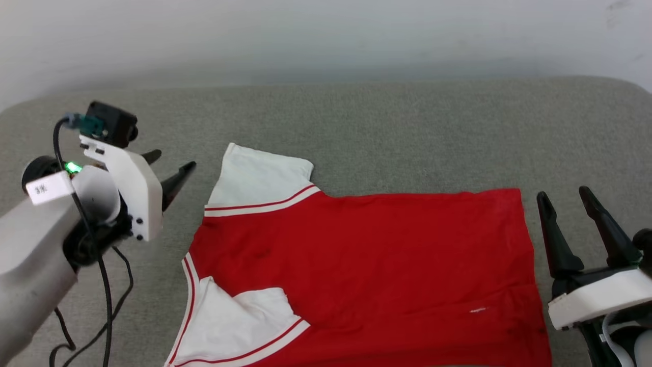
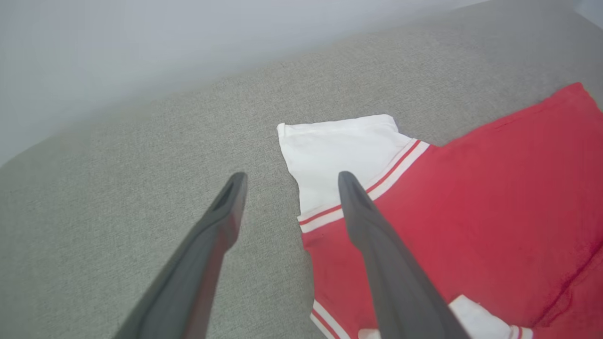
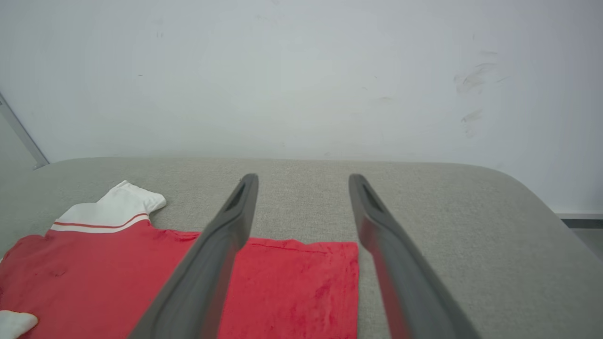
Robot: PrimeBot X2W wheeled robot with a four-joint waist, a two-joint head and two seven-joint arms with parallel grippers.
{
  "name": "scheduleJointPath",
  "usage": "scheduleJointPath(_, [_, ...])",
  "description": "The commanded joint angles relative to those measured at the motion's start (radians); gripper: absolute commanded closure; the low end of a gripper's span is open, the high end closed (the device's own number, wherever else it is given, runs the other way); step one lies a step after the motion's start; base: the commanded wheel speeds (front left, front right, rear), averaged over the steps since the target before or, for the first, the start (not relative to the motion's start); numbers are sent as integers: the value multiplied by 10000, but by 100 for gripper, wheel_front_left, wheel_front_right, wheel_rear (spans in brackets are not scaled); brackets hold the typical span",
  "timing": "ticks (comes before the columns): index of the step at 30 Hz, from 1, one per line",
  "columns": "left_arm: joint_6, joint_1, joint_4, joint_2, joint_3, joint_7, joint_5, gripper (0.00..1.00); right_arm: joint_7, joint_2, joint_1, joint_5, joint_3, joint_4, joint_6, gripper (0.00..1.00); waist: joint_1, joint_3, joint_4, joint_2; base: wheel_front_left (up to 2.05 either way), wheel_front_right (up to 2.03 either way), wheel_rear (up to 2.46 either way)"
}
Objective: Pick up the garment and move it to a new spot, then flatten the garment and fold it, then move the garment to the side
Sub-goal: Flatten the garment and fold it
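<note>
The left gripper (image 1: 176, 158) sits in the left-middle of the head view, its fingers (image 1: 178, 181) spread apart and holding nothing. In the left wrist view the tips frame the near edge of the upper white sleeve (image 2: 339, 150) without touching it. The right gripper (image 1: 562, 192) stands at the right edge of the head view, also released and empty. Its fingers (image 1: 554, 232) are just beside the hem edge.

Between the two lies the garment (image 1: 367, 265), spread on the grey padded surface (image 1: 407, 132). Its long axis runs left to right across the frame, with the sleeves and shoulders at the left and the hem at the right. So each arm has its own end: the left is nearer the sleeves, the right nearer the hem.

The red body looks mostly flat. The lower sleeve (image 1: 239, 316) is rumpled and partly tucked against the body, and the cloth runs off the bottom edge of the frame. I judge that flattening is not finished, and that this sleeve is the left arm's job.

For open room, a wide grey band lies above the garment, up to the pale wall (image 1: 326, 35). The strips to either side are narrower, and the surface rounds off at its upper corners.
</note>
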Motion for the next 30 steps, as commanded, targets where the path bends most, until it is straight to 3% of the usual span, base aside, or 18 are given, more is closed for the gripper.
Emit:
scheduleJointPath(1, [-171, -556, 302, -126, -45, 548, -51, 0, -126, 186, -236, -106, 97, -181, -8, 0, 0, 700, -453, 0, 0, 0, 0])
scheduleJointPath(14, [-634, -3494, 1927, -522, -277, 4538, -608, 0, -411, 683, -975, -557, 423, -655, -8, 0, 0, 2898, -1286, 0, 0, 0, 0])
scheduleJointPath(23, [-717, -4388, 2629, -709, -507, 5525, -445, 0, -526, 644, -1413, -504, 518, -533, -8, 0, 0, 3742, -1476, 0, 0, 0, 0])
scheduleJointPath(30, [-798, -4149, 3164, -932, -1113, 6082, -252, 0, -562, 607, -1753, -528, 663, -391, -8, 0, 0, 4041, -1500, 0, 0, 0, 0])
